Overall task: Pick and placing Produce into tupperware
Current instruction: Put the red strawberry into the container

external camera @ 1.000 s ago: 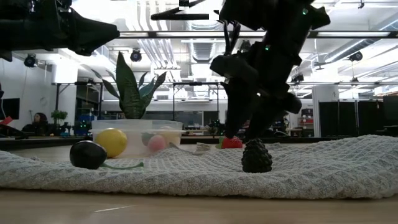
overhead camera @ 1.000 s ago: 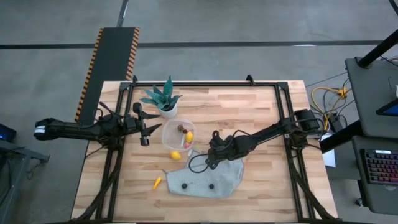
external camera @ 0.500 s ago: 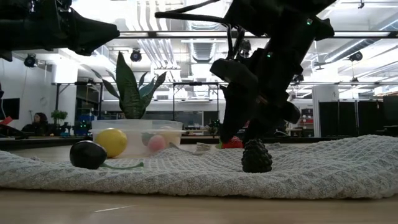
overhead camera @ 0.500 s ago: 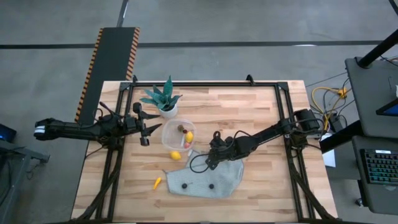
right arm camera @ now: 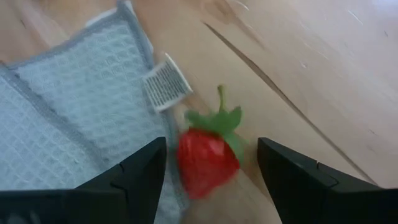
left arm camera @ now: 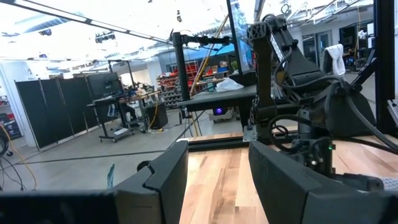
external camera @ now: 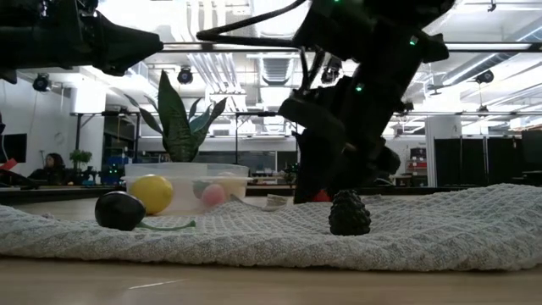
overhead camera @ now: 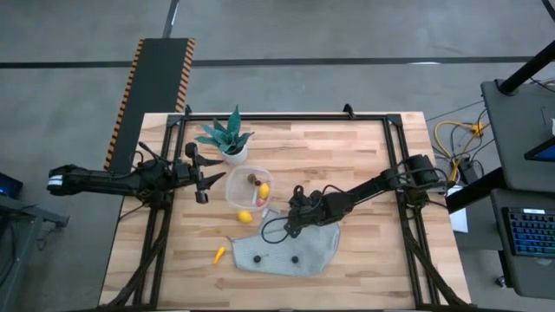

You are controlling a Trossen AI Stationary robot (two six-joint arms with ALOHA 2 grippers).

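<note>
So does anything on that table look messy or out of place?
A little. The grey cloth lies crooked with a corner flipped up, and a small orange piece sits alone beside it, away from the tupperware. Nothing looks broken or spilled.

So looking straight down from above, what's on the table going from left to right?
Left gripper → orange carrot piece → potted plant → yellow lemon → tupperware → right gripper, over the grey cloth.

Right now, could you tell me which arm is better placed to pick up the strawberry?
The right. Its gripper is open with the strawberry between its fingers, beside the cloth. The left gripper waits beyond the tupperware.
</note>
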